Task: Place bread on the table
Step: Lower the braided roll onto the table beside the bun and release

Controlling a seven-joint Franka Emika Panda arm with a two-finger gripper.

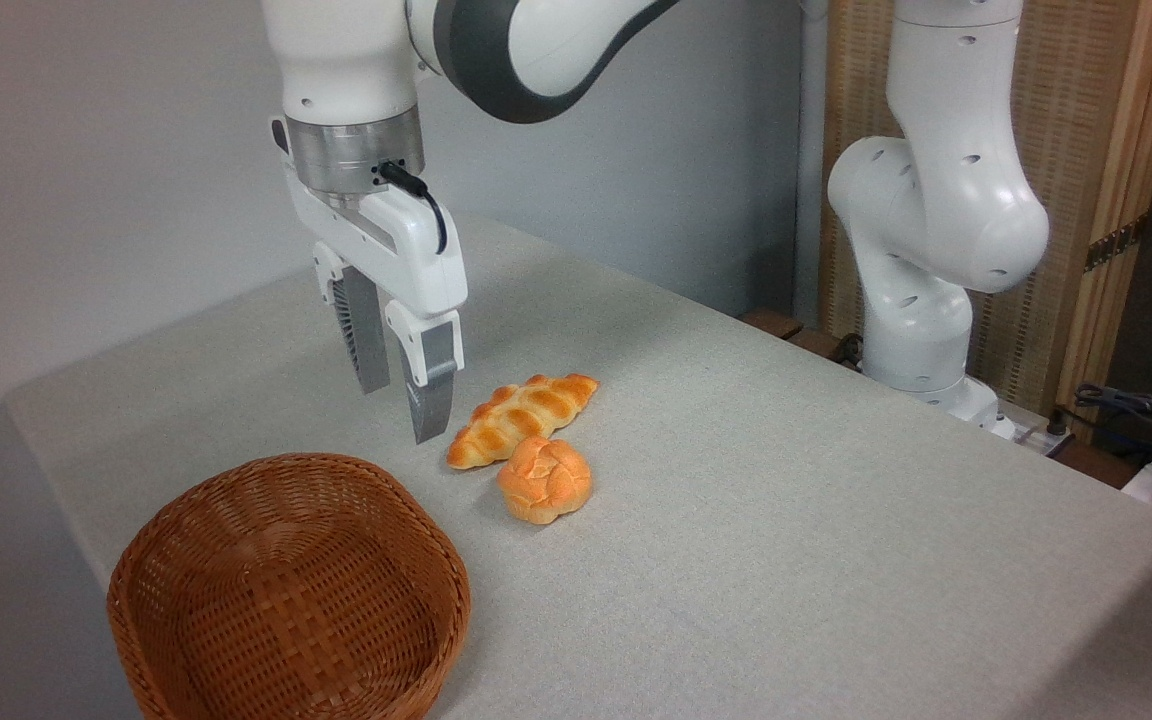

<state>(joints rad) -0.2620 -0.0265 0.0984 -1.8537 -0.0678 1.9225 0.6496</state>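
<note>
The long braided bread [521,418], golden-orange with paler creases, lies flat on the grey-beige cloth of the table [786,520], near the middle. My gripper [403,408] hangs just left of the loaf's near end, a little above the cloth, pointing down. It is open, with nothing between its two grey fingers. The loaf touches neither finger.
A small round knotted bun [545,480] rests against the loaf's front side. An empty brown wicker basket [286,590] stands at the front left, below the gripper. The arm's white base [921,300] rises at the back right, with cables beside it.
</note>
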